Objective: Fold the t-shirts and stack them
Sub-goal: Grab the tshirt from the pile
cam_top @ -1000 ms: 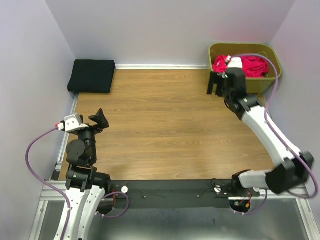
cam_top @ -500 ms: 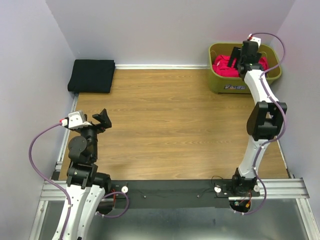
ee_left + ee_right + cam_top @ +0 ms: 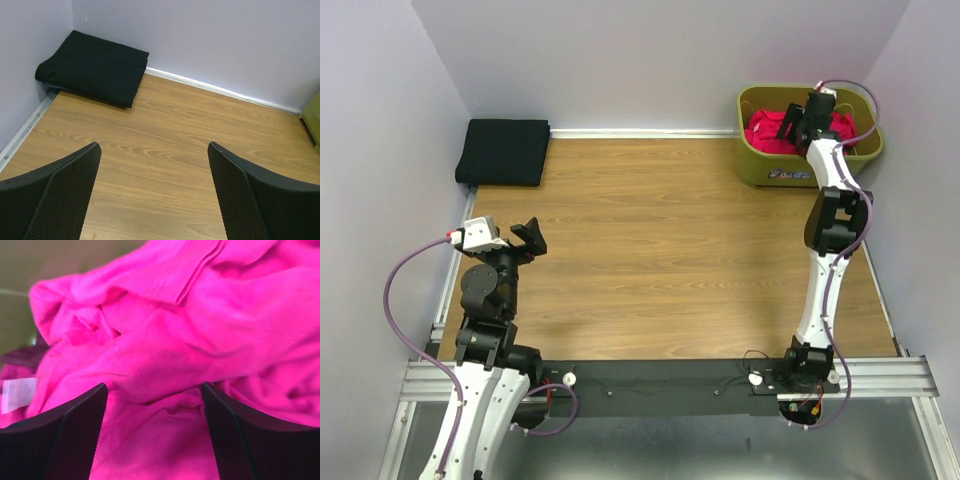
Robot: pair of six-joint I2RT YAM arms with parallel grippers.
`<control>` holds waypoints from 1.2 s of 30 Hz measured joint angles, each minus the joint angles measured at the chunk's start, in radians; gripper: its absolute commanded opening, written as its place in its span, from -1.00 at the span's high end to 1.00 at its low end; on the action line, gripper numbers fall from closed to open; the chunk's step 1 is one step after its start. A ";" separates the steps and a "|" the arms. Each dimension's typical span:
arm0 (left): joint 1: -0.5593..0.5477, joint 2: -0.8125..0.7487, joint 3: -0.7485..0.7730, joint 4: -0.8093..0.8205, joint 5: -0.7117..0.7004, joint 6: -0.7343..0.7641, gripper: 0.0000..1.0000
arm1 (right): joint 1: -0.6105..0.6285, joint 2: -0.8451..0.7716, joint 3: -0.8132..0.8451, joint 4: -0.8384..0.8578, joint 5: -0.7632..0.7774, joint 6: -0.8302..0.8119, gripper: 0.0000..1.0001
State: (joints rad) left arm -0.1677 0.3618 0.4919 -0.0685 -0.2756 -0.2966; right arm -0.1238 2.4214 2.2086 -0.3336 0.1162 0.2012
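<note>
Surface: wood-grain table (image 3: 650, 260), closed in by pale lilac walls (image 3: 620, 60) with a white skirting strip along the far one.
Tub: olive-green tub (image 3: 760, 172) in the far right corner, around my right claw (image 3: 798, 122).
Left claw: my left claw (image 3: 153, 150) hangs over bare wood, fingers spread wide, holding nothing.
Right claw: fingers spread wide just above the cloth; nothing pinched between them.
Change: a second ago my right claw was over the table at the tub's near-left rim; half a second ago it was above the tub; now it sits lower inside. My left claw has edged slightly to the right.
Pink t-shirt: pink t-shirt (image 3: 165, 340) lies crumpled directly under and ahead of my right claw; I can read no long axis or facing.
Black t-shirt: black t-shirt (image 3: 95, 65) is folded flat, ahead and left of my left claw, in the far left corner; long axis along the far wall.
</note>
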 measured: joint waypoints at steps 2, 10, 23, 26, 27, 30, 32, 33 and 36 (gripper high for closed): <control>0.000 0.001 0.000 0.000 0.000 0.000 -0.89 | 0.000 0.029 0.015 0.000 -0.018 -0.001 -0.54; 0.000 0.005 0.000 0.000 0.008 0.000 -0.89 | -0.004 0.055 0.054 -0.001 -0.085 -0.052 0.94; 0.000 0.006 0.000 0.014 0.033 0.010 -0.89 | -0.002 -0.132 0.057 -0.012 -0.174 -0.127 0.99; 0.000 0.005 0.000 0.020 0.039 0.014 -0.89 | -0.002 -0.226 0.052 0.002 -0.205 -0.133 0.99; 0.000 0.005 0.000 0.020 0.042 0.015 -0.89 | -0.002 -0.258 0.047 0.003 -0.220 -0.133 0.99; 0.000 -0.002 0.000 0.022 0.045 0.016 -0.89 | 0.000 -0.328 0.029 0.017 -0.261 -0.132 0.99; 0.000 -0.006 0.000 0.023 0.045 0.017 -0.89 | 0.004 -0.365 0.019 0.019 -0.291 -0.132 0.99; 0.000 -0.008 0.000 0.023 0.045 0.017 -0.89 | 0.007 -0.378 0.017 0.019 -0.301 -0.132 0.99; 0.000 -0.013 0.000 0.023 0.049 0.019 -0.89 | 0.016 -0.407 0.011 0.019 -0.344 -0.125 0.99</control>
State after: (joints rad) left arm -0.1677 0.3489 0.4919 -0.0456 -0.2268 -0.2779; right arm -0.1074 2.0144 2.2200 -0.3149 -0.2279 0.0761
